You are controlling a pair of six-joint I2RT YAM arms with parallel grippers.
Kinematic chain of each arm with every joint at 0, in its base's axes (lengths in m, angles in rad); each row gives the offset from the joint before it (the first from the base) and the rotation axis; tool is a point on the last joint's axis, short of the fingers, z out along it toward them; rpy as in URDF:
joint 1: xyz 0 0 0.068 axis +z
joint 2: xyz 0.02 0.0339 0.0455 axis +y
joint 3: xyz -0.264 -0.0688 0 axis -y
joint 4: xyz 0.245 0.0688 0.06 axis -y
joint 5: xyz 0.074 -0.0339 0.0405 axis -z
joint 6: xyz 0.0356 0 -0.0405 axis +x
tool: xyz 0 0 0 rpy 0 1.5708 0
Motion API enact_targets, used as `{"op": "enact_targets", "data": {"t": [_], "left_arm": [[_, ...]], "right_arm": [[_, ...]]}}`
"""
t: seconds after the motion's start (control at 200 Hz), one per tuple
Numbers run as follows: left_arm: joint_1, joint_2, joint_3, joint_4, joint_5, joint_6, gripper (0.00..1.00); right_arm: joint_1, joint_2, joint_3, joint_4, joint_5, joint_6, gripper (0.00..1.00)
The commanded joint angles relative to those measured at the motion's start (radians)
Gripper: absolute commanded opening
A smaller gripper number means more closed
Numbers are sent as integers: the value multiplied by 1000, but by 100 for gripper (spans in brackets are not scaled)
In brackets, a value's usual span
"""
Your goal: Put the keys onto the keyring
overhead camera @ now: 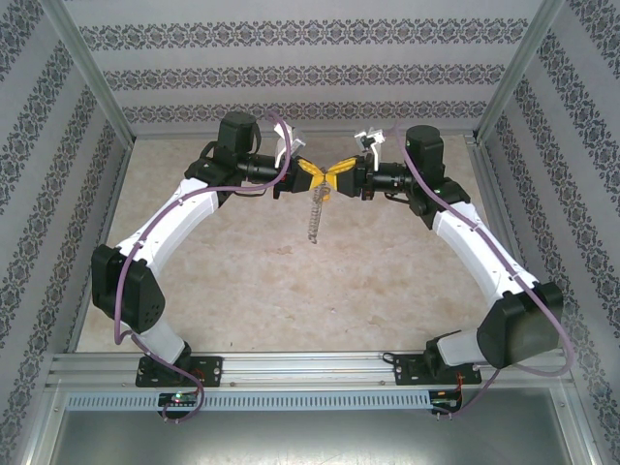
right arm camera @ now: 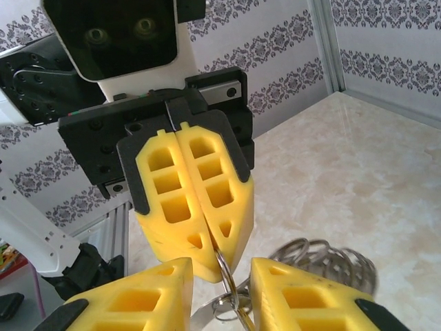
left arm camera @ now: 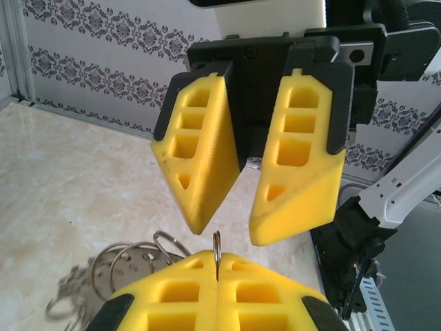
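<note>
**Keyring pinched at the meeting point of two arms**

The thin grey metal keyring (left arm camera: 216, 247) stood edge-on in the left gripper (right arm camera: 218, 261), whose yellow ribbed fingers (right arm camera: 180, 200) were pressed flat together with the wire loop nipped between their tips. Below the pinch, the ring's coils and its fringe of small silver keys (overhead camera: 314, 217) hung straight down, clear of the beige marbled tabletop (overhead camera: 291, 291).

Facing it tip to tip, the right gripper (left arm camera: 234, 231) held its two yellow fingers apart. The wire loop sat in the gap between them, and I could not tell whether either pad touched it.

Both white-and-black arms rose from their bases at the near rail and bowed outward at the elbows. The left arm (overhead camera: 184, 218) and the right arm (overhead camera: 475, 242) then reached inward with roughly level forearms. They met above the far middle of the table, in front of the patterned back wall (overhead camera: 310, 73).
</note>
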Motion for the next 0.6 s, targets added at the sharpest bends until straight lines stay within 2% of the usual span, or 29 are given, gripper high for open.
{"op": "enact_targets", "data": {"t": [0.0,0.19,0.325,0.505,0.595], "left_arm": [[-6,-33,14,42,22,2,0],[-7,-33,15,40,24,2,0],[-6,-31,15,38,26,2,0],[-7,-27,11,74,5,-36,0],[-6,-49,-36,171,-87,-96,18]], "right_arm": [[17,9,33,22,-38,3,27],[22,23,34,23,-41,0,17],[24,27,41,26,-40,0,0],[24,34,53,27,-28,2,0],[22,40,63,22,-13,-1,0]]}}
